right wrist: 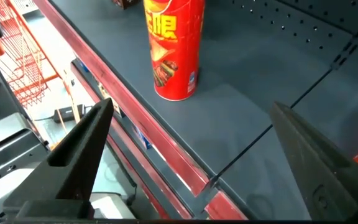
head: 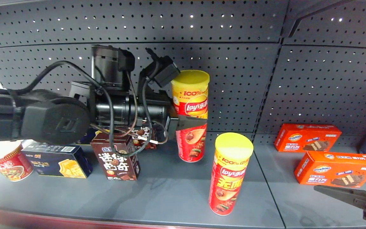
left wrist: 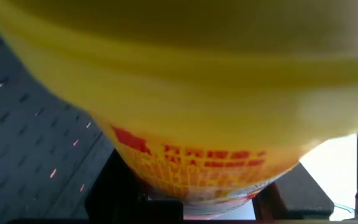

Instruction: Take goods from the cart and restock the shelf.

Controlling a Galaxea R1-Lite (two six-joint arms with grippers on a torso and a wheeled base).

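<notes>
Left pincer [head: 190,123] clamps a chip can [head: 191,92] mid-body, upright by the back edge of the shelf [head: 157,190], probably to set it steadily behind the second can [head: 230,171]. Right pincer [right wrist: 188,115] gapes empty near the front edge.

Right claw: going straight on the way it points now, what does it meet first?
Probably the front chips can standing on the shelf board; the open right claw aims near its base. Depth unclear; it might pass clear.
</notes>
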